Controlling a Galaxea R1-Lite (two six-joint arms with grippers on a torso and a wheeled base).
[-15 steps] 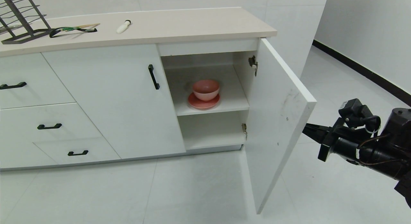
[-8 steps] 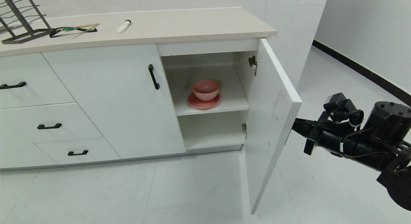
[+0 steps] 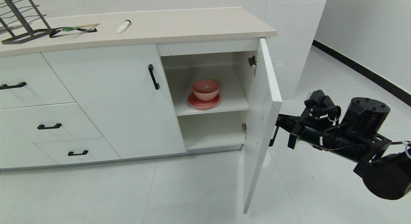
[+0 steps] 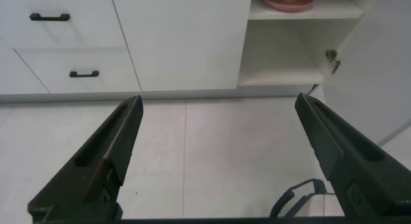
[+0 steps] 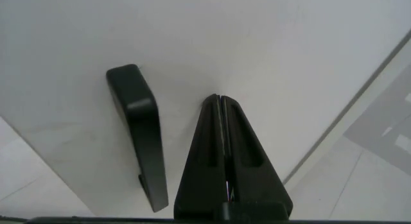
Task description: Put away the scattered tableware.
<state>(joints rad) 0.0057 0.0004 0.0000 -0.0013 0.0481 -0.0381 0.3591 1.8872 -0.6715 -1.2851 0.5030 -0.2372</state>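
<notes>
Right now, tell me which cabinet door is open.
The right-hand door, swung out, baring the pink bowl on its shelf. The left door, with the vertical black handle, is shut.

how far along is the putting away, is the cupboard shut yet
Done: the pink bowl sits on the pink plate on the upper shelf. In hand: the shut right gripper appears pressed against the outer face of the half-open door, beside its black handle. Left: the door is not yet closed, and a white-handled utensil lies on the countertop. The left gripper hangs open over the floor.
</notes>
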